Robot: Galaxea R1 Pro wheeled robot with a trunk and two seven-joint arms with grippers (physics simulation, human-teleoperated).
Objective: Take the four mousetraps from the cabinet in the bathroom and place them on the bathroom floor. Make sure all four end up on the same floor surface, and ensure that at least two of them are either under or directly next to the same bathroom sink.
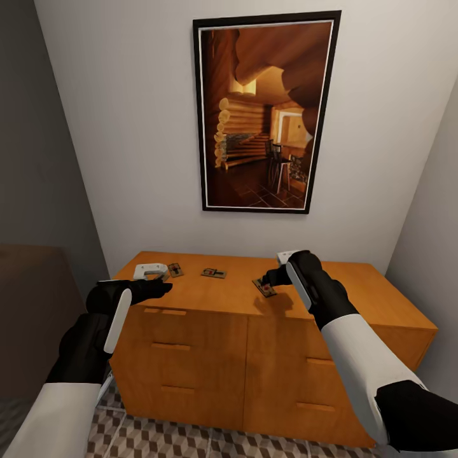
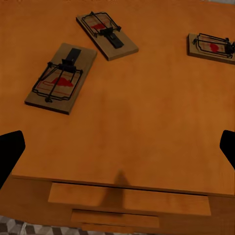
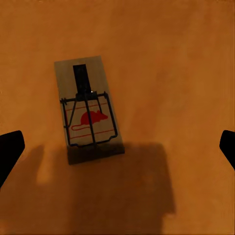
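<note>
A low, wide orange-brown wooden cabinet (image 1: 267,337) with flat drawer fronts and slim bar handles stands against a pale wall. Its flat top is the surface carrying the small flat brown wooden mousetraps with dark wire parts.

In the head view four traps show on the surface. One (image 1: 264,288) lies just below and in front of the right end effector (image 1: 268,278), its long axis angled diagonally. A second (image 1: 214,273) lies near the middle, long axis running roughly along the cabinet's width. A third (image 1: 175,270) sits farther left, beside a white blocky object (image 1: 150,271) near the left rear corner, and the fourth is partly hidden behind the left end effector.

The right wrist view shows its trap (image 3: 88,108) lying flat, red mouse print and wire bar at the end nearer the camera, dark strip at the far end; the black fingertips (image 3: 11,152) stand wide apart, released, with nothing between them.

The left end effector (image 1: 162,287) hovers at the cabinet's front left edge, released as well, fingertips (image 2: 10,152) far apart. Beyond it in the left wrist view lie three traps, well apart and each angled differently: (image 2: 62,78), (image 2: 106,35), (image 2: 212,47).

A tall black-framed picture of a log interior (image 1: 266,114) hangs on the wall above. Cube-patterned floor tiles (image 1: 191,439) show below the cabinet.
</note>
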